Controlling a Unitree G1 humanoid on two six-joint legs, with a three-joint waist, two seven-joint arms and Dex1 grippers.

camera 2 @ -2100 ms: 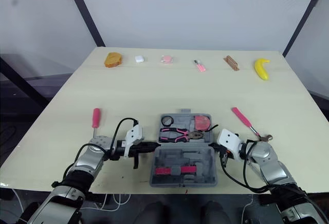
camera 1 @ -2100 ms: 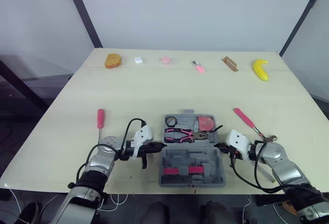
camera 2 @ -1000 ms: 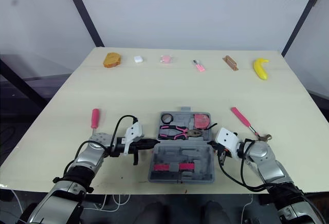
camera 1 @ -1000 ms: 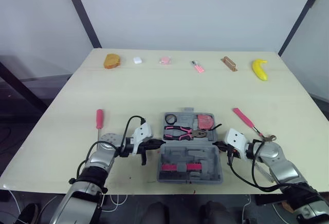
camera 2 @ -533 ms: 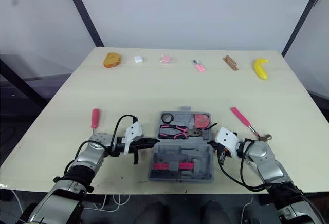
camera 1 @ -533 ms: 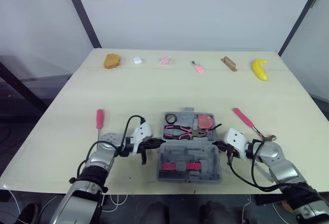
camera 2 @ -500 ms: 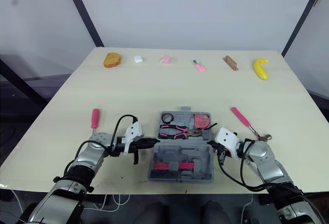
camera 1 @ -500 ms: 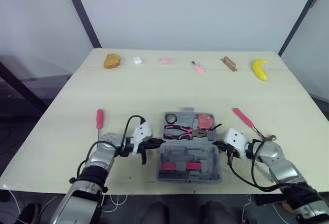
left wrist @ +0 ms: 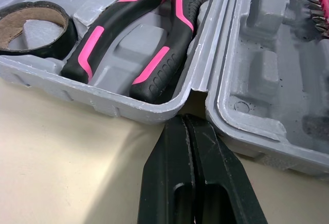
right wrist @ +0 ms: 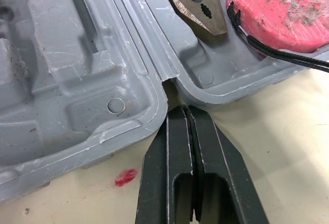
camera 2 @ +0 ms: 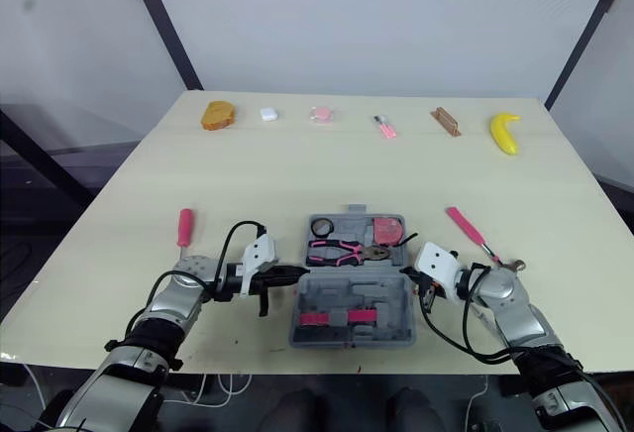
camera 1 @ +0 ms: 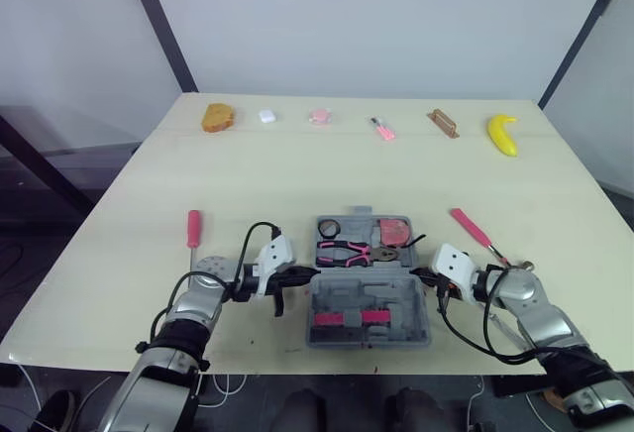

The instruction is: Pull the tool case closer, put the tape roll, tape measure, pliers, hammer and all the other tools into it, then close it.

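The tool case (camera 1: 398, 299) lies open near the front edge of the tabletop (camera 1: 297, 174), directly between the two arms. Its hinge line runs crosswise, from one tool to the other. The left tool (left wrist: 184, 124) has its two black fingers pressed together with nothing between them. Its tip sits at the notch where the two halves of the case meet on that end. The right tool (right wrist: 185, 112) mirrors it: fingers together and empty, its tip at the matching notch on the other end. So each tool points inward along the hinge axis, with the case pinned between them.

In the half beyond the hinge lie the tape roll (camera 1: 330, 229), the pliers (camera 1: 347, 252) and the tape measure (camera 1: 397, 233), already seated.

Three pieces are still out on the tabletop, one of them a silver metal tool under the right arm. A pink-handled screwdriver (camera 1: 193, 227) lies outboard of the left tool, beyond that arm, with its long axis running roughly fore-and-aft. The hammer (camera 1: 473, 231) lies outboard of the right tool. Its handle slants away and inward, and its head is close beside the right wrist.

By nearness, the screwdriver falls to the left arm and the hammer to the right. Either tool would have to back out of its notch and swing outward, away from the case, and spread its fingers across the handle's width.
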